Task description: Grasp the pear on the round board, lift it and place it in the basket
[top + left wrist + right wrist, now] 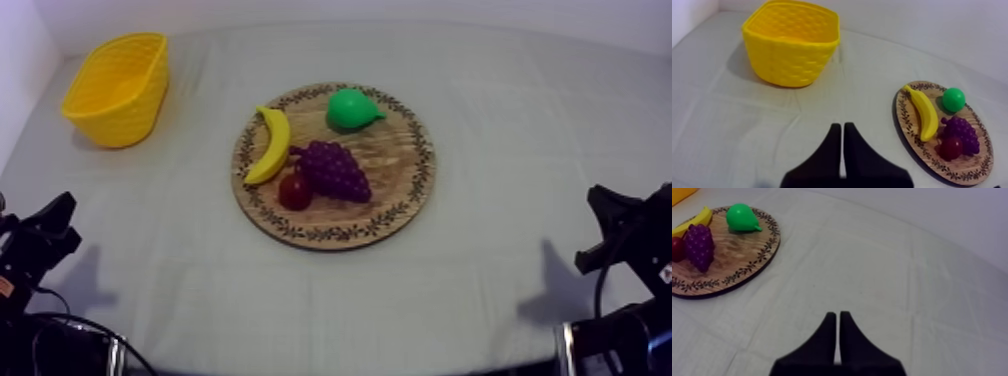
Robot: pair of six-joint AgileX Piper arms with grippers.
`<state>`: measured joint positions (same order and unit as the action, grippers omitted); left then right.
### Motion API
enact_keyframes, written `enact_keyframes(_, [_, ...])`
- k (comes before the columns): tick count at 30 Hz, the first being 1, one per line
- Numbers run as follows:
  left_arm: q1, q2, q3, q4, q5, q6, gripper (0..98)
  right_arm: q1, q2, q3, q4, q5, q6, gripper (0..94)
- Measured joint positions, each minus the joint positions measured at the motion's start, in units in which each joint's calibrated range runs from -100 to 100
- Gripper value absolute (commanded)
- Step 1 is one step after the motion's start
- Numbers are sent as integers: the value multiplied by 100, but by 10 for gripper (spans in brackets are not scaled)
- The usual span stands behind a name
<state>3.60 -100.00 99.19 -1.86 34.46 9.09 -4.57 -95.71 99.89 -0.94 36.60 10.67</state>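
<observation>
The left end effector [839,125] has its two black fingers pressed together into a narrow wedge, with nothing between them and touching nothing. It hangs over bare cloth of the desk [500,120], low at the left side in the top view, well apart from both the yellow basket [118,90] and the wooden board [405,195]. Same story for the right end effector [837,314] (fingers together, holding nothing), over bare cloth at the right side, well apart from the board. Task item: the pear [352,108], green, lies on the board near its far rim, stem end toward the desk's right side, clear of the other fruit. The banana [270,145] lies along the board's left rim. The grapes [335,168], purple, sit about mid-board. The small red fruit [294,190] touches them on the near-left side, just beside the banana's near end. The basket stands upright, opening up, at the desk's far left corner.
</observation>
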Motion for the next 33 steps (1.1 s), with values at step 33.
enact_keyframes(33, [1037, 7, -9, 673, -341, -445, 0, 0, 0, 0, 0, 0, 0, 4])
